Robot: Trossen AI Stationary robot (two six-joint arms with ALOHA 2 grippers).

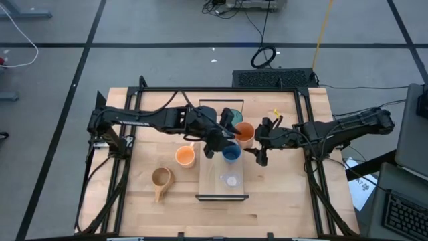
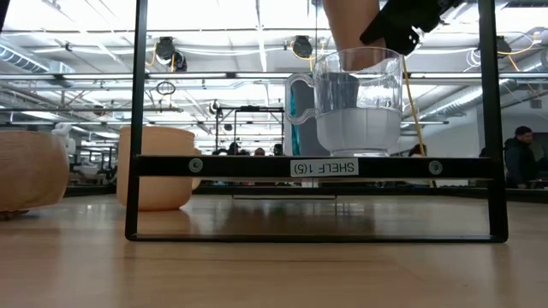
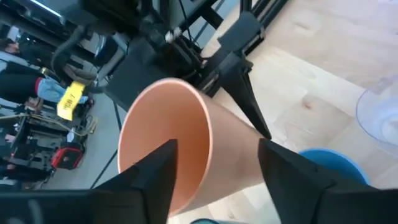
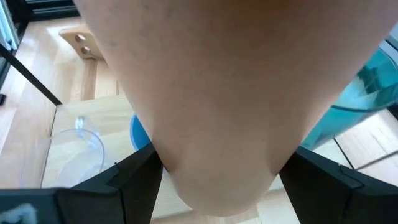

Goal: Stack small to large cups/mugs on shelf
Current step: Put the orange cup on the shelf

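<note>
The orange cup [image 1: 245, 133] is held above the shelf [image 1: 223, 188], gripped across its body by the right gripper [image 1: 257, 137], whose jaws are pinched on it; in the right wrist view it fills the frame [image 4: 236, 93]. Just beside it on the shelf, the blue cup [image 1: 231, 154] is seen, with the teal tumbler [image 1: 229, 118] behind and the clear glass [image 1: 231, 180] nearer the front rail. The left gripper [image 1: 215, 145] is placed just beside the blue cup, its jaws spread. On the table, the orange mug [image 1: 185, 156] and tan mug [image 1: 161, 179] are set left of the shelf.
</note>
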